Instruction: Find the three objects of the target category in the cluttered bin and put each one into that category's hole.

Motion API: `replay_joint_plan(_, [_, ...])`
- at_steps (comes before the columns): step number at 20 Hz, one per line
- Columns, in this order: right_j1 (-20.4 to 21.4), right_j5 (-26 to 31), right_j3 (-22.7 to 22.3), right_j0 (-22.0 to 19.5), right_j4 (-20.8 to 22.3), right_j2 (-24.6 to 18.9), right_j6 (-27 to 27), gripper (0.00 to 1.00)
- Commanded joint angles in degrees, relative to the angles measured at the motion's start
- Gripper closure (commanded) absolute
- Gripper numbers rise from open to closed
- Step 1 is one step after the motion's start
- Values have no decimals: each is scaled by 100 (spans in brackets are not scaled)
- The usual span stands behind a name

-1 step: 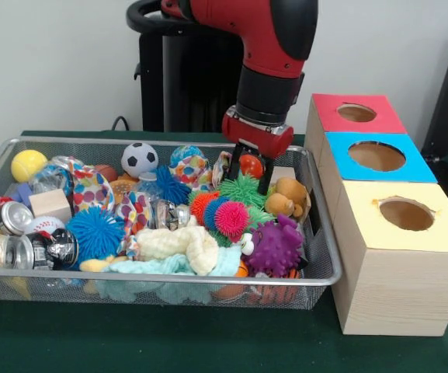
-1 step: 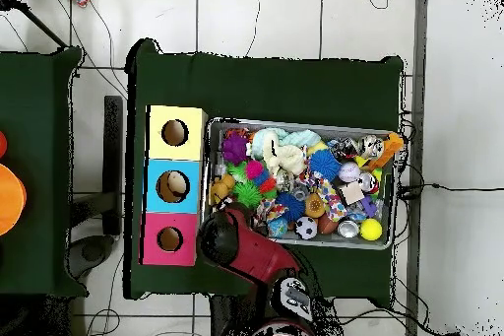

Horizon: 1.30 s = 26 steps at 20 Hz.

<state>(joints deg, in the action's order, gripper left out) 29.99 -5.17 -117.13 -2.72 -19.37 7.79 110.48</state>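
Counter (image 1: 208, 350) w/ dark green cloth, pale wall behind; overhead shows tiled floor w/ cables. Wire mesh bin (image 1: 169, 277) packed w/ toys. Hand (image 1: 252, 172) is down at bin's back edge, box side, jaws open round a small red ball (image 1: 251, 165), not held, still in the pile. Green spiky ball (image 1: 243, 189) right below it, brown plush toy (image 1: 286, 198) just beside. 3 wooden boxes in a row beside bin, 1 hole each: red-top box (image 1: 328, 115), blue-top box (image 1: 348, 167), yellow-top box (image 1: 379, 233). Also 1 soccer ball (image 1: 139, 158), 1 yellow ball (image 1: 28, 165), 1 purple spiky toy (image 1: 274, 247).
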Motion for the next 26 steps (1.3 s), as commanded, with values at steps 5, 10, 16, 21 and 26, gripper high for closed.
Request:
replay_joint_plan(5, [575,179,-550,316,-392,-442,1618,0])
replay_joint_plan(10, [588,56,-561,289,-476,-597,1694,0])
replay_joint_plan(16, [398,-57,-445,306,-559,-670,1686,0])
replay_joint_plan(21, [277,-173,-303,195,-566,-753,1671,0])
replay_joint_plan(26, [387,-24,-119,276,-722,-662,1592,0])
